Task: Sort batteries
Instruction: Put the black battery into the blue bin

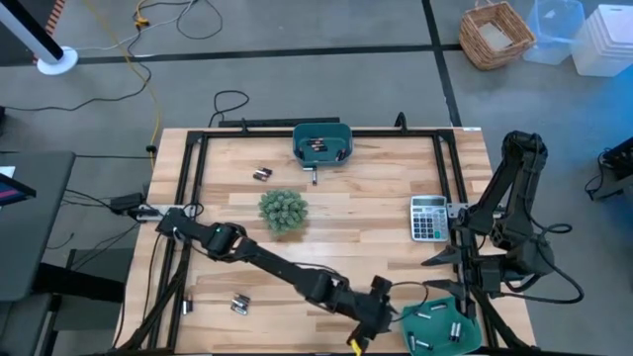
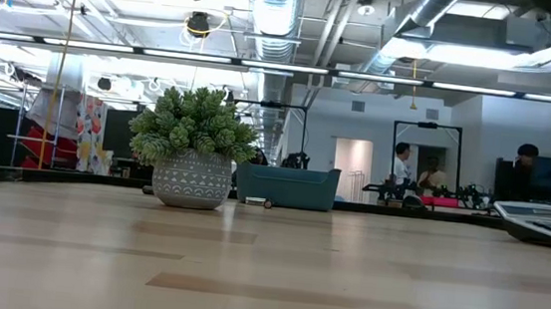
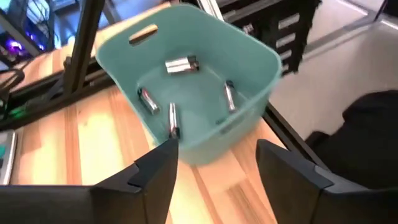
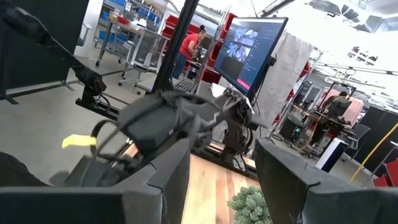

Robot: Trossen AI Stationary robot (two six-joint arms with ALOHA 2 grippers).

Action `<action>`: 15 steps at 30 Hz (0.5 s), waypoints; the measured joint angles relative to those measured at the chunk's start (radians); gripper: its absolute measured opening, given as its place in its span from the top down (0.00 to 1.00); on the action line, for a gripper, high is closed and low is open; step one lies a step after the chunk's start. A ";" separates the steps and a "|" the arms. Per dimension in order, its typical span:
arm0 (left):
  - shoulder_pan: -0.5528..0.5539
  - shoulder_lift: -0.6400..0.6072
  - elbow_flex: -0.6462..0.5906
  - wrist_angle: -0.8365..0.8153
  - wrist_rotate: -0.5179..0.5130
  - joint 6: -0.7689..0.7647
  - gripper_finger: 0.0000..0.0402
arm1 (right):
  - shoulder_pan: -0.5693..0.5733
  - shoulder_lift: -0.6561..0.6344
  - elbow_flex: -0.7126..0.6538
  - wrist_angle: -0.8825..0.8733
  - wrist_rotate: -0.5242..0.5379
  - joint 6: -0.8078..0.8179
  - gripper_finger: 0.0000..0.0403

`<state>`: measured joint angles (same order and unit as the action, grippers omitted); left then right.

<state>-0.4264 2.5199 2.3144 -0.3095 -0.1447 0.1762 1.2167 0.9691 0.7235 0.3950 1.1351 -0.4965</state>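
A: Tool on the left arm (image 1: 368, 318) reaches across the worktop (image 1: 356, 213) to about five o'clock in the high view, just beside the near teal bin (image 1: 473, 341). Its fingers are spread with nothing between them. The right tool (image 1: 457, 259) waits at four o'clock, by the calculator (image 1: 428, 218).

B: And the batteries?

A: Several lie in that near bin (image 1: 432, 324). The far teal bin (image 1: 341, 133) at twelve o'clock holds some too. Left to sort: a pair (image 1: 262, 174) at ten o'clock, one (image 1: 315, 179) just below the far bin, and a pair (image 1: 239, 304) at seven o'clock.

B: Low view?

A: A potted plant (image 2: 192, 157) and the far bin behind it; neither tool shows.

B: Left wrist?

A: Several silvery cells (image 3: 181, 65) rest inside the bin, the dark fingers (image 3: 155, 168) parted above the worktop just short of it.

B: Right wrist?

A: Its fingers (image 4: 165, 180) stand apart, empty. I'd judge the job about half done.
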 joint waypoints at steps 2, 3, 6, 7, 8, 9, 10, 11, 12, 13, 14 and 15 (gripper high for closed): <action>-0.010 -0.023 -0.029 -0.026 -0.023 -0.005 0.51 | 0.000 0.000 0.000 0.000 0.000 0.002 0.52; -0.015 -0.037 -0.050 -0.028 -0.039 -0.006 0.53 | 0.000 0.000 0.000 0.001 0.000 0.003 0.52; -0.028 -0.090 -0.121 -0.032 -0.096 -0.006 0.56 | -0.002 0.000 0.000 0.001 0.000 0.010 0.52; -0.032 -0.114 -0.150 -0.026 -0.115 -0.011 0.57 | -0.002 0.000 0.000 0.001 0.000 0.010 0.52; -0.034 -0.144 -0.186 -0.023 -0.136 -0.017 0.59 | -0.002 0.000 0.000 0.001 0.000 0.010 0.52; -0.037 -0.172 -0.227 -0.003 -0.153 -0.027 0.60 | -0.002 0.000 0.000 0.001 0.000 0.010 0.52; -0.039 -0.199 -0.269 0.023 -0.171 -0.036 0.61 | -0.002 0.000 0.000 0.001 0.000 0.011 0.52; -0.042 -0.236 -0.327 0.046 -0.192 -0.042 0.62 | -0.003 0.000 0.000 0.001 0.000 0.011 0.52; -0.045 -0.268 -0.386 0.073 -0.216 -0.046 0.63 | -0.007 0.000 0.000 0.000 0.000 0.012 0.52; -0.047 -0.304 -0.447 0.113 -0.236 -0.052 0.65 | -0.015 0.000 0.000 -0.001 -0.001 0.020 0.52; -0.050 -0.343 -0.515 0.156 -0.257 -0.058 0.66 | -0.026 0.000 0.000 -0.004 -0.001 0.029 0.52; -0.053 -0.389 -0.587 0.196 -0.281 -0.071 0.67 | -0.040 0.000 0.000 -0.008 -0.001 0.035 0.52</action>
<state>-0.4789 2.1312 1.7277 -0.1131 -0.4259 0.1056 1.1767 0.9695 0.7235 0.3873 1.1343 -0.4611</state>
